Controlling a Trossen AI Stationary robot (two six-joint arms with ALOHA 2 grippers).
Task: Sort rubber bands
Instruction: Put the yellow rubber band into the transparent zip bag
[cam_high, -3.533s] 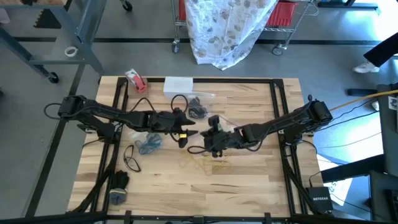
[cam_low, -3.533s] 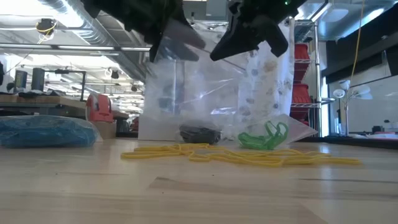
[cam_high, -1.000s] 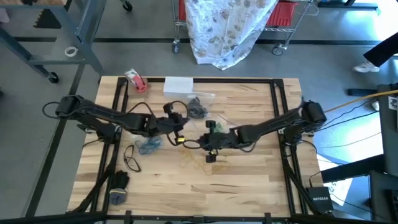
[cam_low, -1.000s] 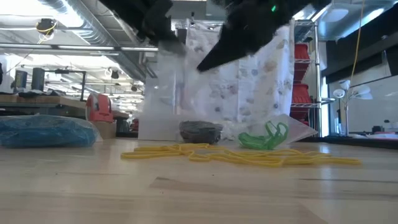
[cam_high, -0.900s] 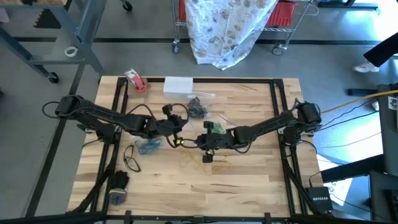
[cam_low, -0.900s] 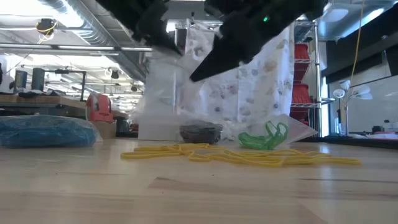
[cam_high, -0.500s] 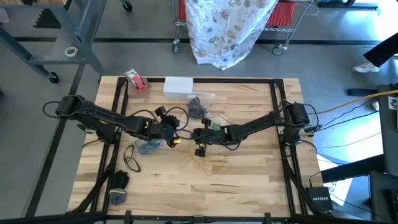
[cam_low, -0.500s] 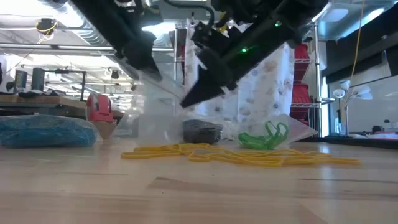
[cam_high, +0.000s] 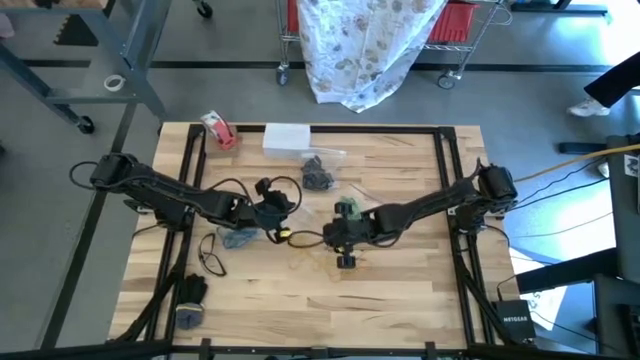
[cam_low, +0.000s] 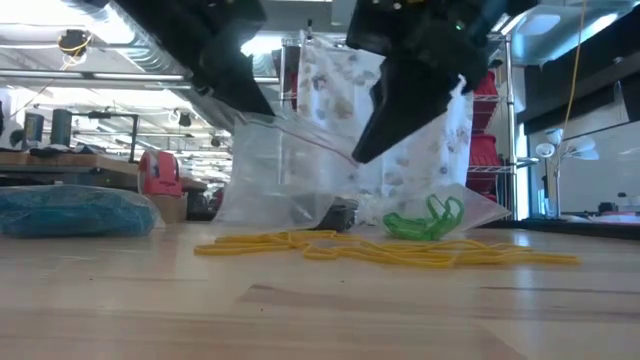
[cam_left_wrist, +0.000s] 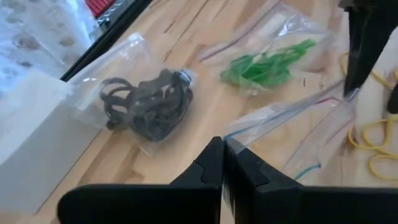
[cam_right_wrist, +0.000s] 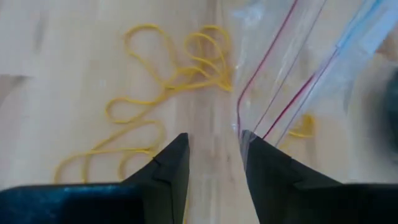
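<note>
Loose yellow rubber bands lie on the wooden tabletop near its middle. My left gripper is shut on a clear plastic bag just left of them. My right gripper hovers open over the yellow bands, pointing down, with the bag's open rim beside one finger. Three other clear bags lie flat on the table. One holds green bands, one holds black bands, and one holds blue bands. My left gripper pinches the clear bag's top edge between its two shut fingers. The bag slopes down from the fingers and its lower part rests on the table. My right gripper has nothing between its fingers. One fingertip meets the bag's raised rim from above.
A red-and-white tape roll and a white box stand at the far edge. A pair of black-framed glasses lies near the left. Dark items sit at the near left corner. The near half of the table is bare wood.
My right gripper has swung toward my left gripper and then drawn back toward the near edge, over the yellow bands. My left gripper has come down and a little left. The bag has sunk with it, from hanging high to slanting low over the table.
</note>
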